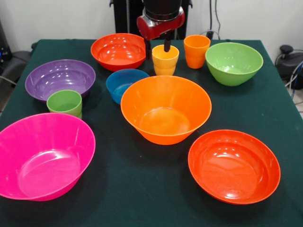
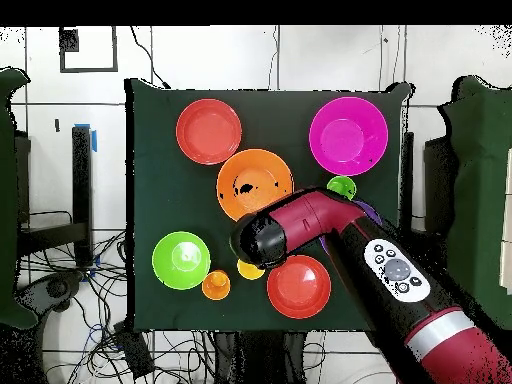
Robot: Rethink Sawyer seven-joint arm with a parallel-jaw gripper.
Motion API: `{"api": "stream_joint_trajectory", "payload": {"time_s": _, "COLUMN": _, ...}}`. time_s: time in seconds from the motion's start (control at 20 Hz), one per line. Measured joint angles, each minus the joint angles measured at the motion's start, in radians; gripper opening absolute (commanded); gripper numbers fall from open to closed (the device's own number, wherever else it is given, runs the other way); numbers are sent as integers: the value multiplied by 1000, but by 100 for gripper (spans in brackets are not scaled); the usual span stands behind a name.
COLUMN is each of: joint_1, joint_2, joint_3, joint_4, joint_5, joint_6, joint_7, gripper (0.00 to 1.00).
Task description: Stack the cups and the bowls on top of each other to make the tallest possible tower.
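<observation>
1. As you look at the front view, you count seven bowls on the green table (image 1: 142, 198), all apart and none stacked: pink bowl (image 1: 42, 158) lower left, light orange bowl (image 1: 165, 109) centre, two red-orange, one (image 1: 234, 165) lower right and one (image 1: 118, 50) upper centre, purple bowl (image 1: 60, 78) left, blue bowl (image 1: 126, 84) beside the centre, lime bowl (image 1: 234, 63) upper right.
2. You count three cups: green cup (image 1: 65, 102) left, yellow cup (image 1: 165, 59) and orange cup (image 1: 196, 50) at the top.
3. The gripper (image 1: 157, 47) hangs at the yellow cup's rim, one finger on either side of its wall; it is open and does not grip.
4. In the overhead view, you see six bowls; the arm (image 2: 330, 225) covers the blue one and most of the purple one.
5. Three cups show there, the yellow one peeking from under the arm at lower centre.
</observation>
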Motion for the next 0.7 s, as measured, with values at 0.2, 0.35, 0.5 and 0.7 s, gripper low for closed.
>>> {"api": "stream_joint_trajectory", "payload": {"time_s": 0.2, "joint_1": 0, "joint_2": 0, "joint_3": 0, "joint_4": 23, "joint_5": 0, "joint_6": 0, "joint_7": 0, "gripper": 100}}
{"api": "stream_joint_trajectory", "payload": {"time_s": 0.35, "joint_1": 0, "joint_2": 0, "joint_3": 0, "joint_4": 31, "joint_5": 0, "joint_6": 0, "joint_7": 0, "gripper": 100}}
{"api": "stream_joint_trajectory", "payload": {"time_s": 0.5, "joint_1": 1, "joint_2": 3, "joint_3": 0, "joint_4": 34, "joint_5": -10, "joint_6": 0, "joint_7": 0, "gripper": 100}}
{"api": "stream_joint_trajectory", "payload": {"time_s": 0.7, "joint_1": 1, "joint_2": 12, "joint_3": 0, "joint_4": 34, "joint_5": -28, "joint_6": 0, "joint_7": 0, "gripper": 100}}
